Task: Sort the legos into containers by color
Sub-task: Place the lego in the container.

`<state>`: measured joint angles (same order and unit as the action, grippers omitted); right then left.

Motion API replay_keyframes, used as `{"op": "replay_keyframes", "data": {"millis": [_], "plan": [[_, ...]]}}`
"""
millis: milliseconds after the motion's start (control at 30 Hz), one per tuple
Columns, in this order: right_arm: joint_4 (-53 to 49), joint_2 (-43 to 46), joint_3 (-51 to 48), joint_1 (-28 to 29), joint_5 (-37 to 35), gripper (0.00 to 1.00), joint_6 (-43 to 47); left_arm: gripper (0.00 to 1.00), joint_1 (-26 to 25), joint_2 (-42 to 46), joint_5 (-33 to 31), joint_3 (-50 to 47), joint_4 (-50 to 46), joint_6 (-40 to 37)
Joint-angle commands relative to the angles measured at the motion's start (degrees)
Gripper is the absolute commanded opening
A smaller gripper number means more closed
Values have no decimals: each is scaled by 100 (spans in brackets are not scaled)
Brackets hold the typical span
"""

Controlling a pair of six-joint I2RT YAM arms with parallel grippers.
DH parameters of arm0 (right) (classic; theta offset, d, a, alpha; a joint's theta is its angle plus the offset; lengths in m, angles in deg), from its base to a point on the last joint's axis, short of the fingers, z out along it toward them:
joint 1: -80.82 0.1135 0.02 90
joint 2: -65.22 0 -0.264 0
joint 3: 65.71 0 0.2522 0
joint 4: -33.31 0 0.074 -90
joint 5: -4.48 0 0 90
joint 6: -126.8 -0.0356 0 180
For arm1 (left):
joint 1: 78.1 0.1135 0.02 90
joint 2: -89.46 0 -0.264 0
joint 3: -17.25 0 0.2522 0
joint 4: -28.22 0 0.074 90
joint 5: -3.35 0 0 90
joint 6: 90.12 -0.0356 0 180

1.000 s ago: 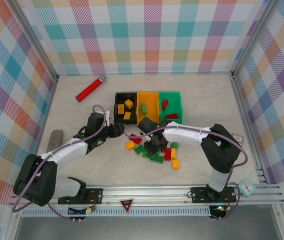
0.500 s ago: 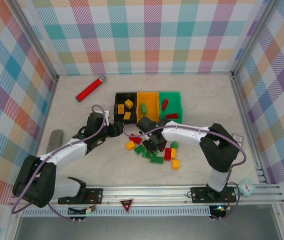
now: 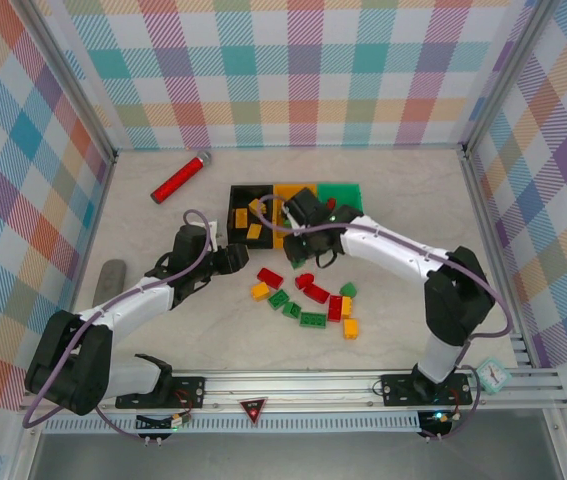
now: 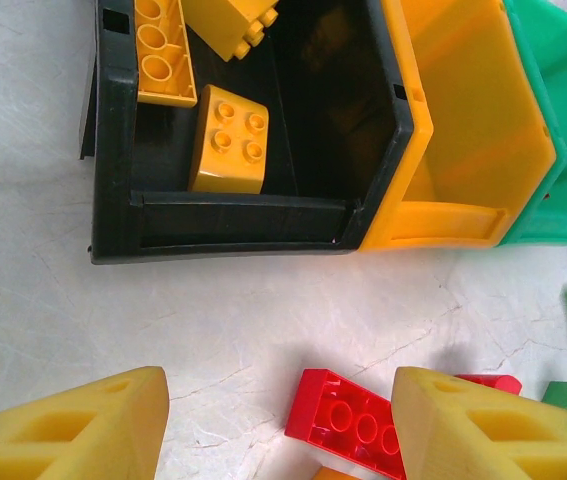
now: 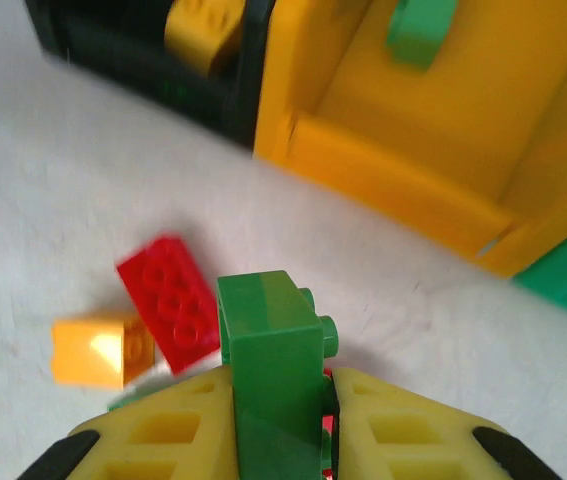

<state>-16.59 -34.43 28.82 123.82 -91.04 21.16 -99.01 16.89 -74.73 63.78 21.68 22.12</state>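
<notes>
My right gripper (image 5: 278, 378) is shut on a green lego (image 5: 268, 340), which stands upright between the yellow fingers above the table, just in front of the orange-yellow container (image 5: 403, 190). A green lego (image 5: 421, 30) lies in that container. In the top view the right gripper (image 3: 310, 243) hangs by the row of containers: black (image 3: 233, 212), orange-yellow (image 3: 285, 190), green (image 3: 348, 188). My left gripper (image 4: 278, 400) is open and low over the table, with a red lego (image 4: 353, 425) lying between its fingers, in front of the black container (image 4: 113, 210), which holds yellow legos (image 4: 231, 140). Several loose legos (image 3: 313, 319) lie in front of the containers.
A long red cylinder (image 3: 181, 177) with a silver end lies at the back left. A grey object (image 3: 110, 280) rests near the left wall. Plaid walls close in three sides, and a metal rail (image 3: 313, 385) runs along the near edge.
The right gripper shut on a green lego in the pile and rose with it toward the containers. The left arm has stayed where it was.
</notes>
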Motion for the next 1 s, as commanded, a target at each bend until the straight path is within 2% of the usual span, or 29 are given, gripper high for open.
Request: {"op": "replay_keyframes", "data": {"millis": [0,233,267,333,400,567,967], "plan": [[-47,-423,681,-332,61,27,-218,61,-28,4,-9,27,-74,-51],[-605,-1544,2396,-912,83,27,-298,61,-28,-54,-75,88,-162,-106],[-687,-1679,2585,-953,42,28,-267,61,-28,-77,-52,89,-156,-101],[-838,-1854,2883,-989,12,39,-182,61,-28,-122,14,106,-125,-90],[-821,-1827,2838,-988,91,40,-154,61,-28,-159,34,120,-125,-90],[-476,-1289,1974,-974,371,42,-216,61,-30,-179,21,124,-142,-84],[761,1152,-1544,-855,960,45,-13,61,-36,-232,340,-58,336,-4]]}}
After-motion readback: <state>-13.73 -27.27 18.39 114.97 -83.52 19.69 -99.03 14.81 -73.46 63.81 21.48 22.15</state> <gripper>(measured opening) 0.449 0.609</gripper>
